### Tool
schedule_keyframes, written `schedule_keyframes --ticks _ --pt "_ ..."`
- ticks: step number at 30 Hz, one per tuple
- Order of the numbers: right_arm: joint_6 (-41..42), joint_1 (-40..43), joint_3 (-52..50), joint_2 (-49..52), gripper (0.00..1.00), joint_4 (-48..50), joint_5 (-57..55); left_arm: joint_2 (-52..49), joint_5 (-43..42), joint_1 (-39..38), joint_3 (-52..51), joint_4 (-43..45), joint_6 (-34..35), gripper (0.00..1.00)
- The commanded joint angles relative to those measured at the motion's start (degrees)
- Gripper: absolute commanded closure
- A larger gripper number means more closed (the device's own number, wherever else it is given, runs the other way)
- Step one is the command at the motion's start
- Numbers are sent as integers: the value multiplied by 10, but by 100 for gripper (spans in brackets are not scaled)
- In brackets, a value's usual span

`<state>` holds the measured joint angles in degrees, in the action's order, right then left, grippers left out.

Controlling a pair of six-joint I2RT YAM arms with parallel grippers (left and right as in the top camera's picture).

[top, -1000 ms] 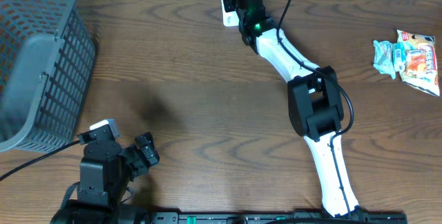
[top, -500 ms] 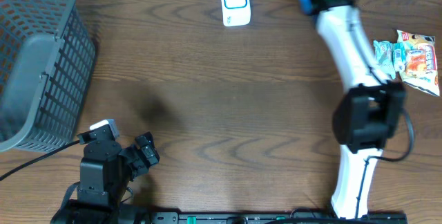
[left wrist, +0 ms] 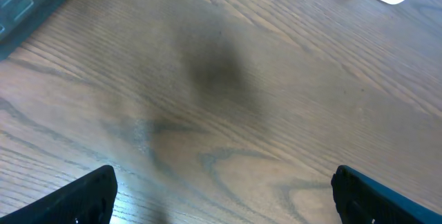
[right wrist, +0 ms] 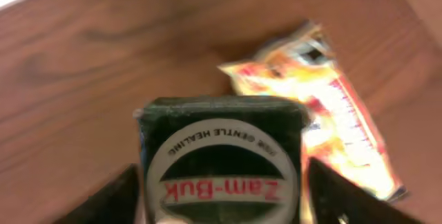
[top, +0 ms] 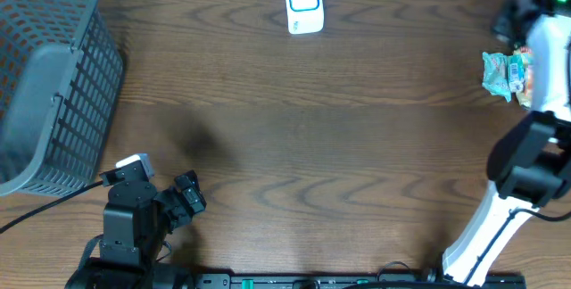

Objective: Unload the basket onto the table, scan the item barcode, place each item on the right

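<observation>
Right of the scanner (top: 303,4), the right arm (top: 486,222) is white with a black joint housing (top: 526,160). Left of it, the left arm (top: 129,222) is black, trailing a cable (top: 45,207).

1. The counter (top: 357,146) is brown wood with wavy lines.
2. A gray basket (top: 45,75) sits on its left end.
3. A small white scanner (top: 303,4) sits at the far edge, near the middle.
4. A blue-green bag (top: 497,70) and an orange bag (right wrist: 338,106) lie side by side at the right end.
</observation>
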<state>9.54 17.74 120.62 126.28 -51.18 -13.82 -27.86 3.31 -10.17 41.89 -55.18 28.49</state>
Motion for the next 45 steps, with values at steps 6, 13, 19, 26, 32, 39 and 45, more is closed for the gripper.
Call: schedule_keyframes --ticks 6,13,19,26,32,39,45 --pt "12 47 3 -5 12 -22 -6 2 2 1 1 -1 -1 2" --pt "12 40 3 -18 1 -61 1 3 2 1 1 -1 -1 2" --pt "11 32 3 -93 1 -115 178 3 2 1 1 -1 -1 3" --pt "-10 16 3 -220 1 -162 339 3 2 1 1 -1 -1 2" --pt "-59 -25 -14 -323 1 -225 339 3 2 1 1 -1 -1 2" --pt "-71 -76 -173 -483 1 -196 339 3 2 1 1 -1 -1 2" --pt "-70 -107 -363 -624 1 -154 339 3 2 1 1 -1 -1 2"
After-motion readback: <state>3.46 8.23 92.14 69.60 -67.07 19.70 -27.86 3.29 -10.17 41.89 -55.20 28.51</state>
